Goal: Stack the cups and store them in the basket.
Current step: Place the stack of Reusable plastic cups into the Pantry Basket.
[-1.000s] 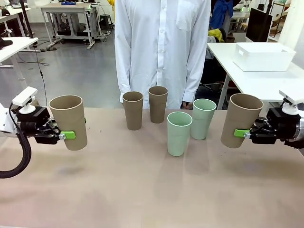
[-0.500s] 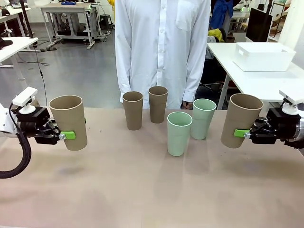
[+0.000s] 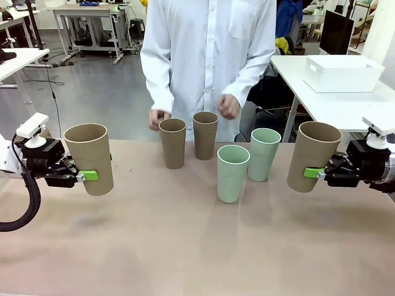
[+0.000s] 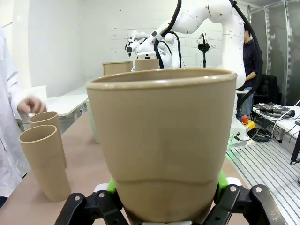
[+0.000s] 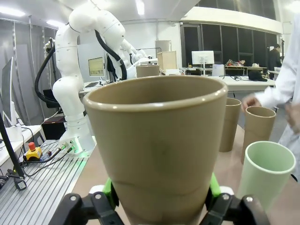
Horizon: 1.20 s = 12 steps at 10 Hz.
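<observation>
Gripping the first khaki cup (image 3: 89,154) low on its wall, the left claw (image 3: 89,175) is clamped tight and holds it clear of the desk (image 3: 185,246) over the left edge. Near the far edge stand the second khaki cup (image 3: 173,143) and third khaki cup (image 3: 205,135) with a person's hands (image 3: 159,117) just above, then the near mint cup (image 3: 232,173) and far mint cup (image 3: 265,154). Over the right edge the right claw (image 3: 313,173) is closed on the fourth khaki cup (image 3: 315,154), also lifted, and the white basket (image 3: 343,74) sits on another table past the far right corner.
</observation>
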Tool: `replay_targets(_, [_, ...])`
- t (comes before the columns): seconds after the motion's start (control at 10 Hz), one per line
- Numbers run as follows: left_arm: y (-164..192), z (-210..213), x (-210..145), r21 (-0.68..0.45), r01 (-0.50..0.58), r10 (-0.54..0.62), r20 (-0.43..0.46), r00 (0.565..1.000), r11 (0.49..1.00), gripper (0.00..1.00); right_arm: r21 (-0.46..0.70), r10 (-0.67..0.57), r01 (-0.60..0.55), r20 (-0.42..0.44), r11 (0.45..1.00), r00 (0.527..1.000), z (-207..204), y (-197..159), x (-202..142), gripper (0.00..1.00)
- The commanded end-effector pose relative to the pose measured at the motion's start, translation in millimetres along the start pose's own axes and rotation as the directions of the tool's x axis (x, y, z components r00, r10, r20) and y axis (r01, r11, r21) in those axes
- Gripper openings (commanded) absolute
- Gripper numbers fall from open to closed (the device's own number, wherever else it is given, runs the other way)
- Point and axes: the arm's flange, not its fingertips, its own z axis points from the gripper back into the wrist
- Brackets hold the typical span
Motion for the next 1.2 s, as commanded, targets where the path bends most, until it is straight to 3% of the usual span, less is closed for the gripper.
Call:
replay_targets(0.0, [0.3,0.0,3.1,-0.002,-0.003,0.003,0.000,1.000,1.000,0.83,0.006,0.009,-0.009,0.006,1.000,1.000,0.0,-2.7,4.0,0.85])
replay_targets(1.1, [0.3,0.0,3.1,-0.002,-0.003,0.003,0.000,1.000,1.000,0.83,0.006,0.009,-0.009,0.006,1.000,1.000,0.0,-2.7,4.0,0.85])
